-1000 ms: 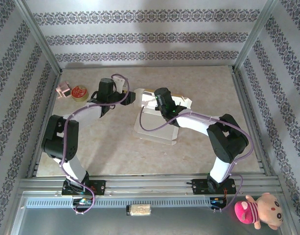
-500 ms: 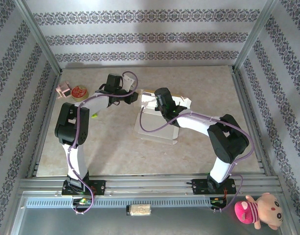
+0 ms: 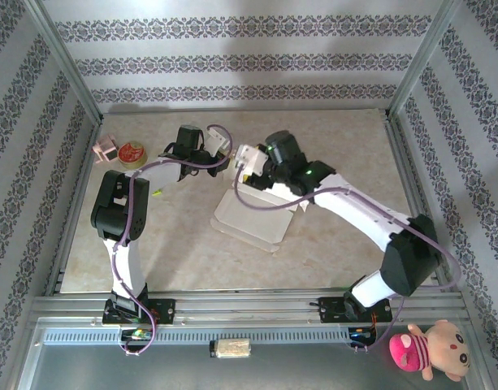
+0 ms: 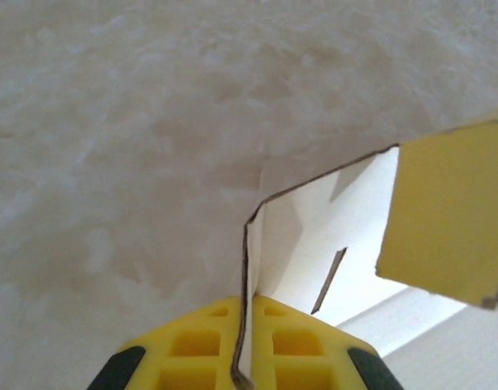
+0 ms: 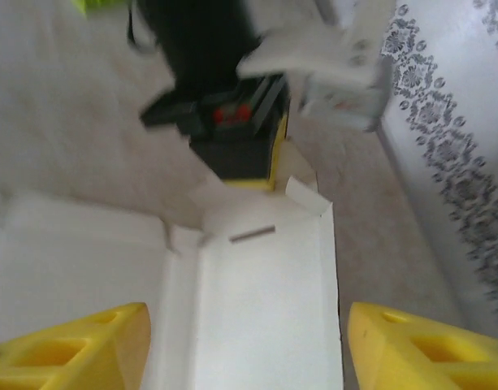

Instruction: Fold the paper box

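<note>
Cardboard: paper box [image 3: 250,218] spread white face up on the table [image 3: 346,236], well to the right of the red tin [image 3: 132,152] and a little nearer the arm bases; flaps at its far end standing up, about level with the tin
Yellow face: seen on one flap [image 4: 448,211] in the left wrist view, tilted over the white inside
Slot: thin dark slit [image 4: 328,280] cut in the white panel beneath that flap
Left gripper [image 4: 242,345]: right of the tin, between it and the box's far end; yellow jaws pressed together on a standing edge of the box, cardboard pinched upright between them
Right gripper [image 5: 249,317]: farther right of the tin than the left one, over the box's far half; yellow fingers [image 5: 86,337] spread wide apart above the white panel, pointing toward the left gripper
Pink block [image 3: 106,149]: just beside the tin, on its left; contact too small to tell
Table surface: beige, marbled
</note>
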You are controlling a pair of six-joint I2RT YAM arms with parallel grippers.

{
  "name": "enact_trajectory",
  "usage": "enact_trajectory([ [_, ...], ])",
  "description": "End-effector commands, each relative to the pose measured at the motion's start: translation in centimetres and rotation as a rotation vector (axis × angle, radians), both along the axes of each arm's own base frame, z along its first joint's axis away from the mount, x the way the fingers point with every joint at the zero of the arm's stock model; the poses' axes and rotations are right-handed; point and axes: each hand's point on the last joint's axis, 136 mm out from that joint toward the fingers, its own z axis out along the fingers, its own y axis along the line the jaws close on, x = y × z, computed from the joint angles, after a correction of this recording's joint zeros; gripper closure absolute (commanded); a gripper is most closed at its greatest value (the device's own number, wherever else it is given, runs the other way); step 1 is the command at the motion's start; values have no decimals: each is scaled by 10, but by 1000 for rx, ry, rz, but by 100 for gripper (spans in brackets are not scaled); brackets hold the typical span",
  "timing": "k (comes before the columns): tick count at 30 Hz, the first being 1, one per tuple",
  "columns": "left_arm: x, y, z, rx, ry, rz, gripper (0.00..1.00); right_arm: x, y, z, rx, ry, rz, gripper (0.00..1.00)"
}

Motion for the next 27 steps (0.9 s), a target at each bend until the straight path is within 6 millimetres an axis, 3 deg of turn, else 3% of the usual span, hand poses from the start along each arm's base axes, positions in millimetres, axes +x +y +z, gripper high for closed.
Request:
enact_trajectory([
  [1, -5, -15, 5, 10, -111, -104, 100, -17, -9, 37, 303, 338, -91, 33],
  [5, -7, -22, 7, 47, -193, -161, 100, 15, -38, 54, 528, 556, -261, 34],
  [8, -11, -26, 8, 80, -248, -201, 100, 39, -60, 40, 640, 739, -398, 38],
  [12, -14, -28, 14, 87, -299, -222, 100, 57, -78, 3, 660, 897, -496, 43],
  [16, -18, -30, 20, 79, -332, -231, 100, 53, -73, -33, 641, 1014, -484, 43],
  [20, -19, -32, 19, 80, -339, -235, 100, 43, -59, -54, 649, 1107, -436, 44],
  [27, -21, -39, 23, 78, -356, -240, 100, 35, -51, -81, 595, 1140, -451, 58],
])
